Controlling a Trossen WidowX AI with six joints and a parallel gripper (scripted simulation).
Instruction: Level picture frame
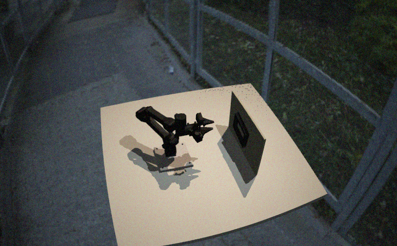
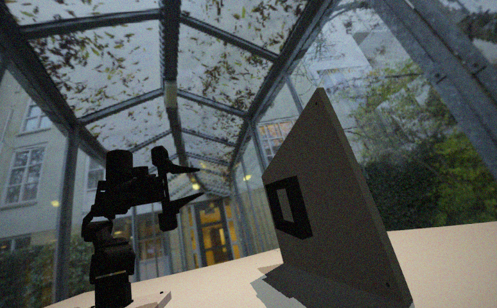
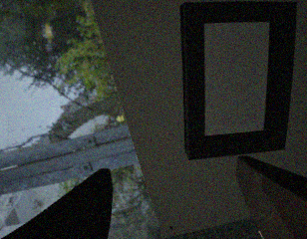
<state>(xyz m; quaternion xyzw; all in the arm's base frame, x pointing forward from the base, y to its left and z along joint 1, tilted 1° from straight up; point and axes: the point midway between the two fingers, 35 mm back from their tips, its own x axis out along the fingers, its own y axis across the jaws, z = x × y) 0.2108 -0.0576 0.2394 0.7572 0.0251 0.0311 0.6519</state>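
The black picture frame [image 1: 236,127] [image 2: 296,206] [image 3: 194,85] hangs on the upright grey-brown wall panel [image 1: 252,164] [image 2: 350,228] [image 3: 149,100]. In the wrist view its long sides are not parallel to the slanted panel edge at left, but perspective leaves the exact tilt and the higher side unclear. The screw and the notched strip are hidden. My gripper [image 1: 213,125] [image 2: 201,181] [image 3: 174,172] is open and empty. Its fingers stand apart, one above the other in the exterior view. They point at the panel, with a gap between the tips and the frame.
The pale table top [image 1: 152,213] [image 2: 453,259] carries the arm's base plate [image 1: 176,168] and the panel. Shadows of the arm and panel lie across it. The panel's near side edge shows in the exterior view.
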